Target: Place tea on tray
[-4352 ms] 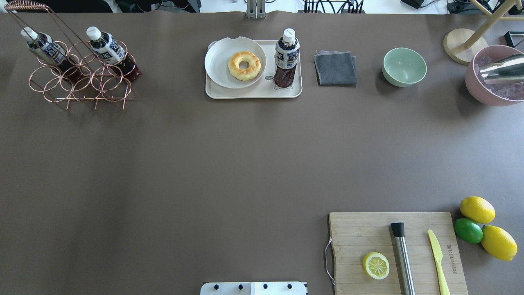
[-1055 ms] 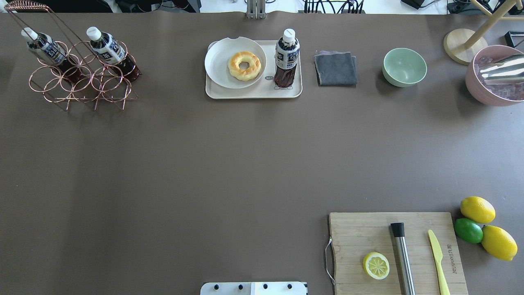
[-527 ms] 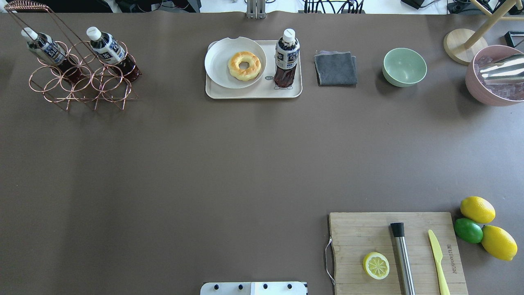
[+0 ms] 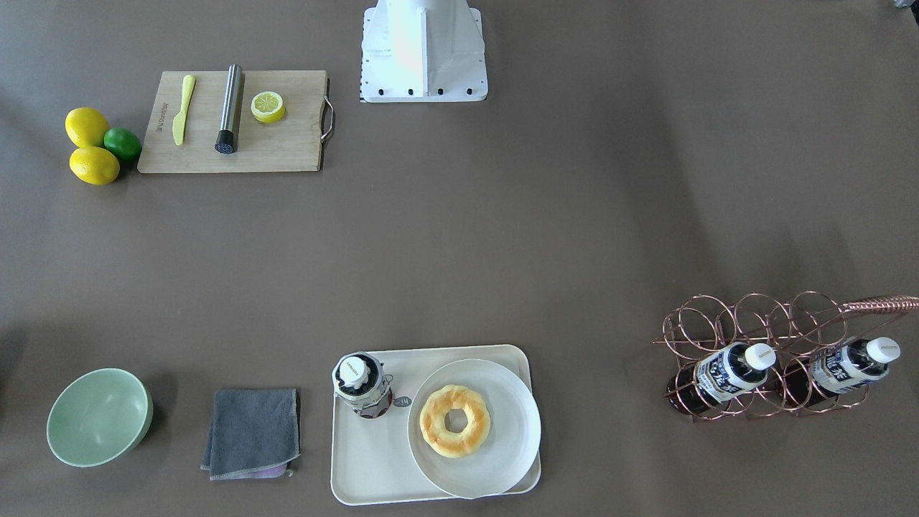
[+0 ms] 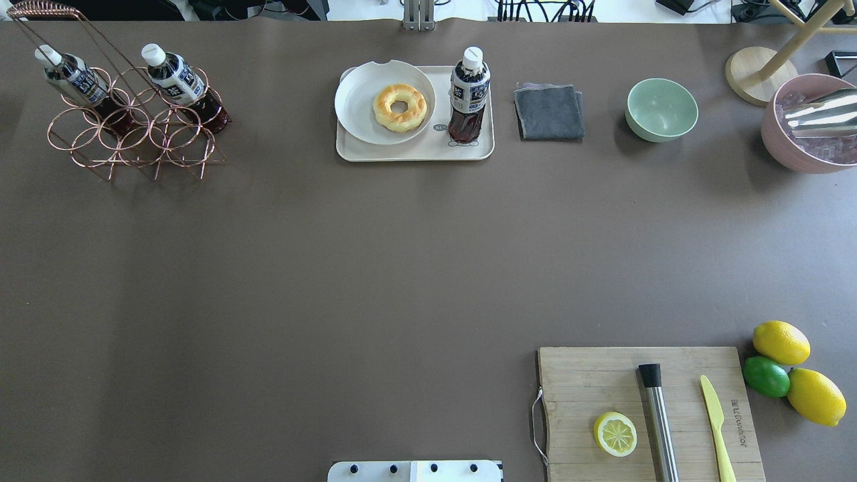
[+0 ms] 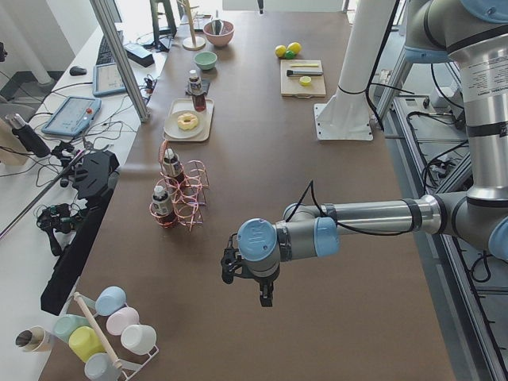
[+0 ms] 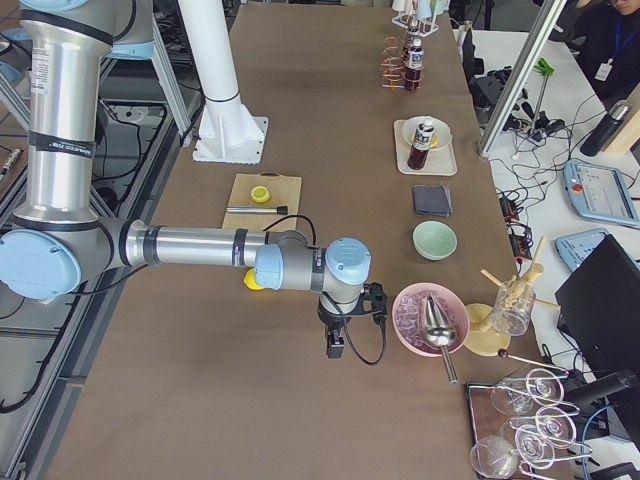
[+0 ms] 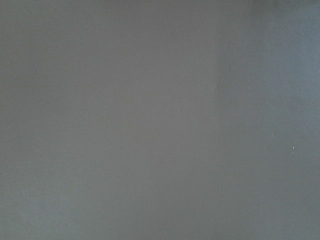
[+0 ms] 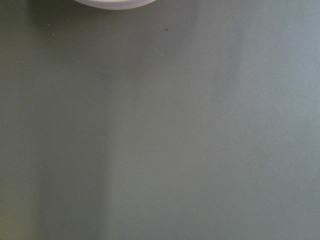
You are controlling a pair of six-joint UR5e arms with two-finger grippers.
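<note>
Jaws of the left gripper (image 6: 258,292) are seen only from the side, so whether they stand apart or together cannot be told; the same holds for the right gripper (image 7: 336,347). Both are hung pointing down over bare tabletop (image 5: 402,268), the left one near the wire rack (image 5: 150,130), the right one just beside a pink bowl (image 7: 397,315), whose rim is probably the pale arc at the top edge of the right wrist view. Well apart from both, the tea (image 5: 469,94) is set upright on the tray (image 5: 415,151), at the end nearest the grey cloth (image 5: 549,112), beside a plate (image 5: 358,100) on which a doughnut (image 5: 400,107) is carried. Two more bottles (image 5: 175,79) are lodged tilted in the rack.
</note>
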